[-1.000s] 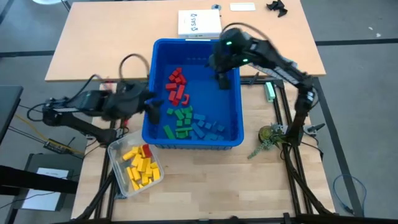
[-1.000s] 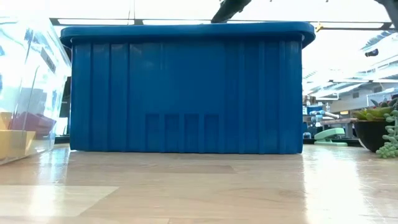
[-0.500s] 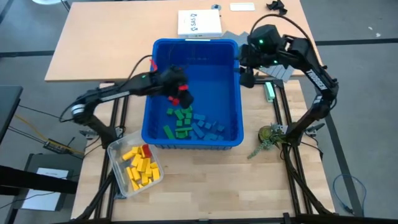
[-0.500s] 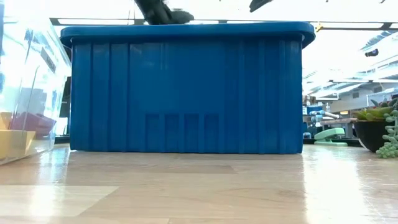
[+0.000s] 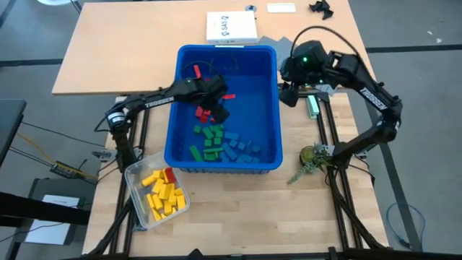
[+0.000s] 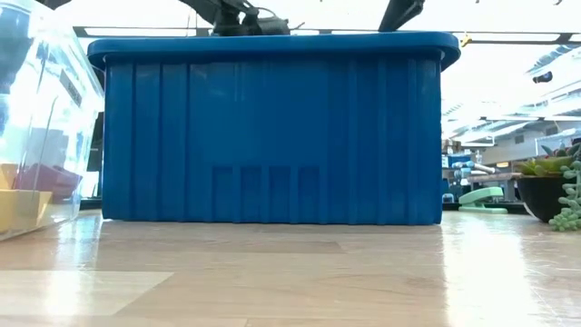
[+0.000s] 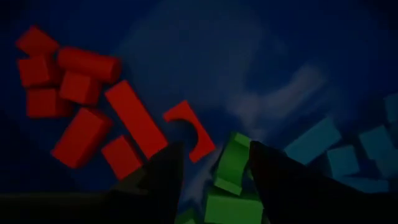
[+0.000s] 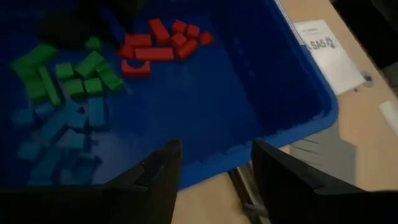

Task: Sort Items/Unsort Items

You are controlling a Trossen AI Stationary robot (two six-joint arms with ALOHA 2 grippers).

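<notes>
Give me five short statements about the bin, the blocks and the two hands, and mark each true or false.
1. The yellow blocks lie in the clear container, outside the blue bin. True.
2. The left hand is over the bin, above the red blocks. True.
3. The right hand grips a blue block. False: its fingers are open and empty, beside the bin's rim.
4. The green blocks sit on the bare table. False: they lie inside the bin.
5. A white box lies behind the bin. True.
</notes>
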